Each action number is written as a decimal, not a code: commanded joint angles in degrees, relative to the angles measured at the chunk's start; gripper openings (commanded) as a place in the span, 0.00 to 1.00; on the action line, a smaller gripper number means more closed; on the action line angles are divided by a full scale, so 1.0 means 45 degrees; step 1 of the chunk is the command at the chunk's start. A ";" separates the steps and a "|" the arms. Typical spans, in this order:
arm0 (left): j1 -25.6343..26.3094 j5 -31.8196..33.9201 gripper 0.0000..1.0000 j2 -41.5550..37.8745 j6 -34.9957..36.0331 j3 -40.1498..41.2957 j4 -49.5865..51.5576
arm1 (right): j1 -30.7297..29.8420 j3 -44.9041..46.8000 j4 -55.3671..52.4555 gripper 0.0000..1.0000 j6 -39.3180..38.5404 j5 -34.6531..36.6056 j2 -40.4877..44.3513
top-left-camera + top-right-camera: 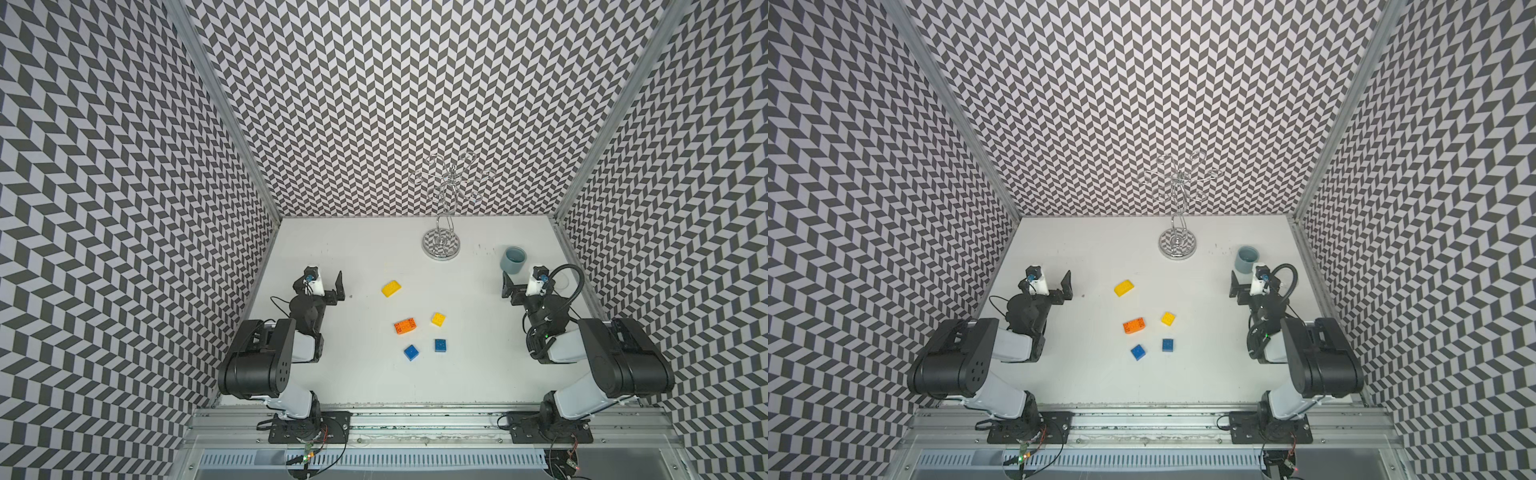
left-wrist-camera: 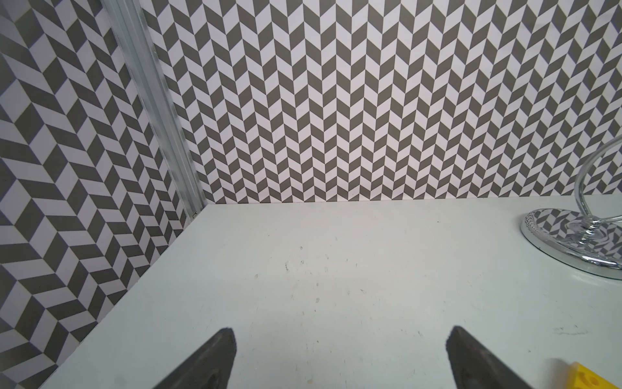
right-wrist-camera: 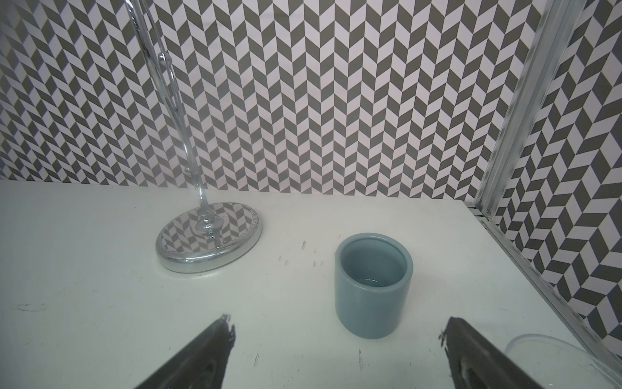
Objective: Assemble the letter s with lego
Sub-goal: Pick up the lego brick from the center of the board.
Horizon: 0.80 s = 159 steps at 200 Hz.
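Plastic lego, studded oblongs and squares, loose on scuffed white table.

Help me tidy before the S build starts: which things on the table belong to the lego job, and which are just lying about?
Belong to the job: oblong yellow brick, small yellow brick, orange brick, blue brick on the left arm's side, blue brick on the right arm's side.

Just lying about: grey-blue cup, chrome wire stand, clear round plastic piece.
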State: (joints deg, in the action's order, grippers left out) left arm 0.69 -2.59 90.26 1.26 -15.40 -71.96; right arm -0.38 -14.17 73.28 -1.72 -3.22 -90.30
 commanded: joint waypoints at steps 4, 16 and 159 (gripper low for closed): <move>0.0469 0.1115 0.99 -0.0267 0.0313 0.0426 -0.0540 | -0.0091 0.0044 0.0631 0.99 0.0127 0.0160 0.0096; 0.0386 0.0949 0.99 -0.0253 0.0269 0.0308 -0.0285 | -0.0091 0.0044 0.0629 0.99 0.0127 0.0160 0.0101; 0.1237 -0.1697 0.99 -0.1548 -0.3468 -0.8273 1.7058 | -0.4554 -1.1575 -2.1451 0.96 0.1820 -0.2916 0.0793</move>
State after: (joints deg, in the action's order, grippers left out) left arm 3.90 -1.02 83.92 -7.70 -48.38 -25.12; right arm -15.11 -59.13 5.61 6.07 -9.87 -81.19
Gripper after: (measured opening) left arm 0.993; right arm 0.966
